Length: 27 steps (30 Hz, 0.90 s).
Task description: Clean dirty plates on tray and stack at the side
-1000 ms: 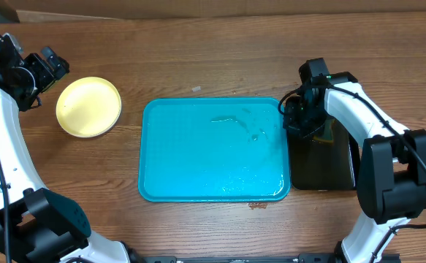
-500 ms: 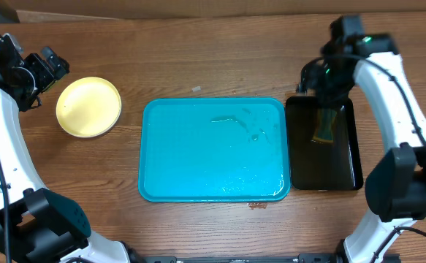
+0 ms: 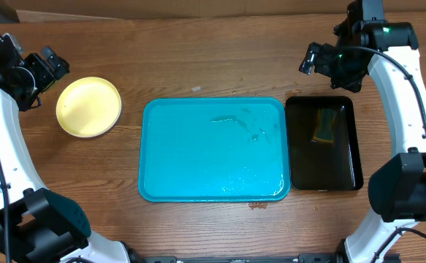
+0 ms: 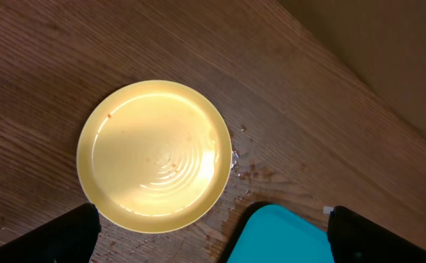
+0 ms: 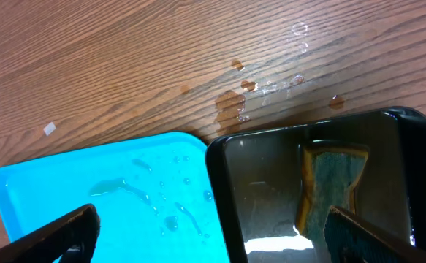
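Pose: left claw (image 3: 37, 67) apart by plate (image 3: 88, 107) | right claw (image 3: 328, 62) apart (behind black tray (image 3: 342, 162))

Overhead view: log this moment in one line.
tray wet, no plates | yellow plate on table | sponge in black tray | left pincer open | right pincer open

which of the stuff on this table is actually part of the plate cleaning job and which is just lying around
Part of the job: round pale yellow plate; large turquoise rectangular plastic tray; probably the green sponge with yellow edge in the narrow black tray.
Just lying about: small white scrap; brown crumbs and drips on the wooden table.
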{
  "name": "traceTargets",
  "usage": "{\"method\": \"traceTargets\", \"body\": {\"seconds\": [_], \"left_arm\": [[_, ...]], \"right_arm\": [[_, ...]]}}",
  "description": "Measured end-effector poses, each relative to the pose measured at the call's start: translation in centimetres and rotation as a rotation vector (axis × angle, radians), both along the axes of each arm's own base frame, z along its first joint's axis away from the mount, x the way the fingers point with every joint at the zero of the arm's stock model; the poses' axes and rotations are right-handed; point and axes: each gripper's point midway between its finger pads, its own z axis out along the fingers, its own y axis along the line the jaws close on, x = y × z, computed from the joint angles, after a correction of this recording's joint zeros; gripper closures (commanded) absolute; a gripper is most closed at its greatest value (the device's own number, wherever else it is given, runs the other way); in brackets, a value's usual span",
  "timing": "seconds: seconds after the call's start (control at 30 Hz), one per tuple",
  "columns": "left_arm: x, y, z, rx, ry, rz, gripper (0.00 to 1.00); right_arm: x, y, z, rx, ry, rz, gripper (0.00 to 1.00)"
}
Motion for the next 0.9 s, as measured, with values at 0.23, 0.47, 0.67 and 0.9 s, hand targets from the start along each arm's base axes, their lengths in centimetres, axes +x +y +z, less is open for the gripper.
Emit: {"method": "traceTargets", "body": {"seconds": [0.23, 0.47, 0.67, 0.9], "left_arm": [[0.0, 0.0, 0.0, 0.000, 0.000, 0.000, 0.00], [0.0, 0.0, 0.0, 0.000, 0.000, 0.000, 0.00], [0.0, 0.0, 0.0, 0.000, 0.000, 0.000, 0.00], [0.0, 0.0, 0.0, 0.000, 0.000, 0.000, 0.00]], "right_arm": [[0.2, 0.0, 0.0, 0.000, -0.007, 0.000, 0.00], [-0.5, 1.9, 2.0, -0.004, -0.058, 0.045, 0.00], [-4.3, 6.7, 12.7, -0.082, -0.383, 0.188, 0.00], [-16.1, 3.4, 27.4, -0.084, -0.816, 0.140, 0.00]]}}
